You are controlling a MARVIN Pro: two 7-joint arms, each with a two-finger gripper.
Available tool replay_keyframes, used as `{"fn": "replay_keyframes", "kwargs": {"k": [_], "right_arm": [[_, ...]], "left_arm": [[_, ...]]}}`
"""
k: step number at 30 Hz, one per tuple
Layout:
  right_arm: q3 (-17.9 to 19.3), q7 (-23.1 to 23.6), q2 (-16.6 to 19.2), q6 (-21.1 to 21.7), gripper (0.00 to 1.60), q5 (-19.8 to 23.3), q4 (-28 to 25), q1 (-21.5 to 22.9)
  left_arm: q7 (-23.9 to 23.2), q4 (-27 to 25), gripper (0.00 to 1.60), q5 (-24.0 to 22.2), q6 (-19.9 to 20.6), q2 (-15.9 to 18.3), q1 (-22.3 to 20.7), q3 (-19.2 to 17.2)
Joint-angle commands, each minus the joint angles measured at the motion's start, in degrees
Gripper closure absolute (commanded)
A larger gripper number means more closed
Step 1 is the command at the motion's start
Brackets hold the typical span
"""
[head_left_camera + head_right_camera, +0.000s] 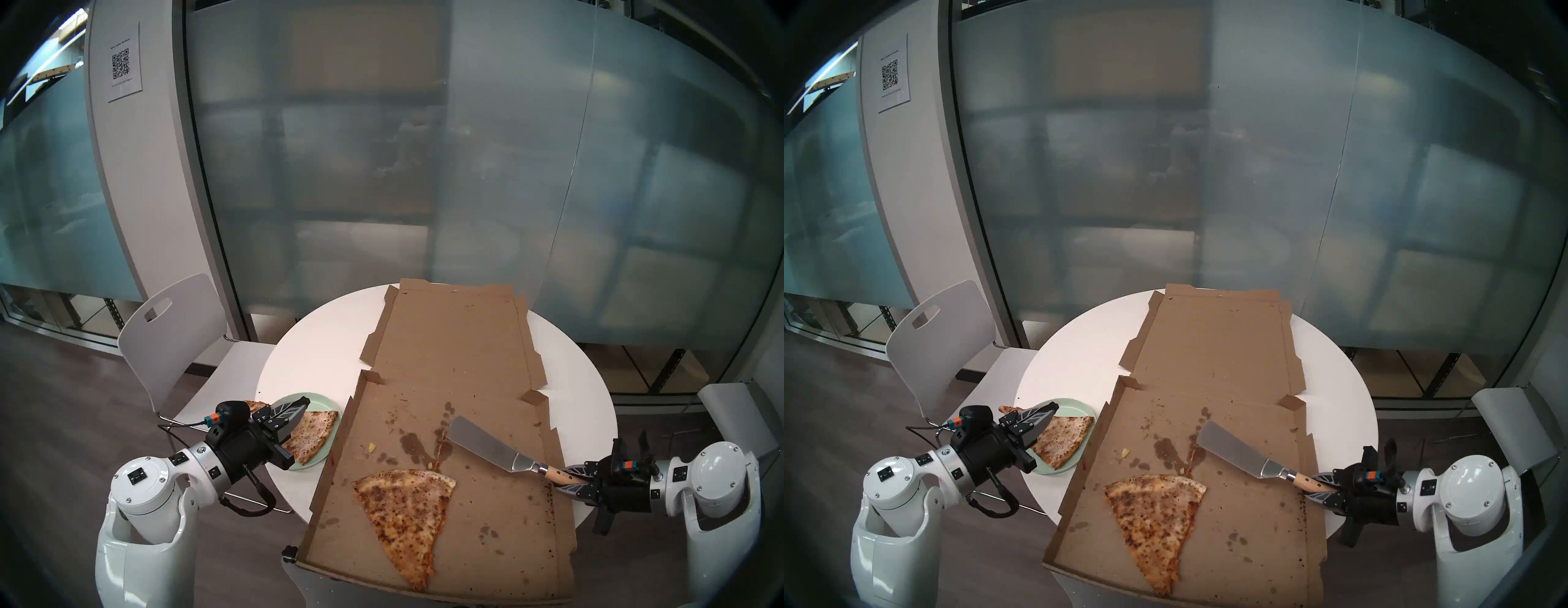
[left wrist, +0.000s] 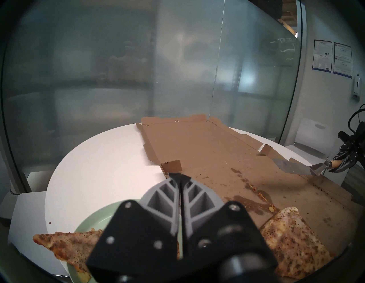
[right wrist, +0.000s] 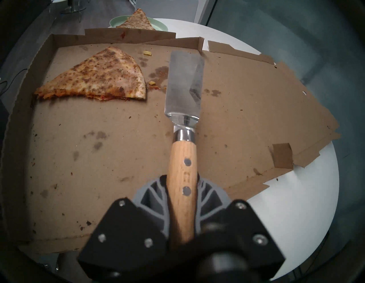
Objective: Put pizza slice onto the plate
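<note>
The pale-cheese triangular pizza slice (image 1: 312,435) lies on the round mint-green plate (image 1: 324,401) at the left of the white round table (image 1: 322,339), its tip overhanging the rim. Left gripper (image 1: 302,402), jaws closed and empty, hovers over it. Right gripper (image 1: 570,480) clamps the wooden-handled metal spatula (image 1: 483,446) above the open cardboard pizza box (image 1: 449,339), where an orange-golden slice (image 1: 403,509) lies near.

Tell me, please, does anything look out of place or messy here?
Yes. The pizza slice overhangs the plate, its tip past the rim. The pizza box bottom bears grease stains and crumbs.
</note>
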Motion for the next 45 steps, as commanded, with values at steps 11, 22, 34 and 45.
{"fn": "replay_keyframes", "kwargs": {"k": [11, 22, 34, 45], "right_arm": [[2.87, -1.39, -3.49, -4.32, 1.6, 0.76, 1.08, -3.86], [1.38, -2.44, -4.53, -5.31, 1.6, -0.33, 1.75, -4.4], [0.61, -3.92, -5.07, -5.01, 1.15, -1.43, 1.87, -3.89], [-0.13, -3.77, -4.87, -4.59, 0.88, -1.94, 1.76, -3.27]], "left_arm": [[-0.19, 0.71, 1.35, 0.25, -0.33, 0.16, -2.73, 1.51], [-0.15, 0.22, 1.25, 0.3, -0.33, 0.19, -2.1, 1.23], [-0.3, 0.78, 0.78, 0.4, -0.65, 0.16, -2.31, 1.23], [-0.3, 0.83, 0.53, 0.45, -0.43, 0.27, -2.58, 1.2]]}}
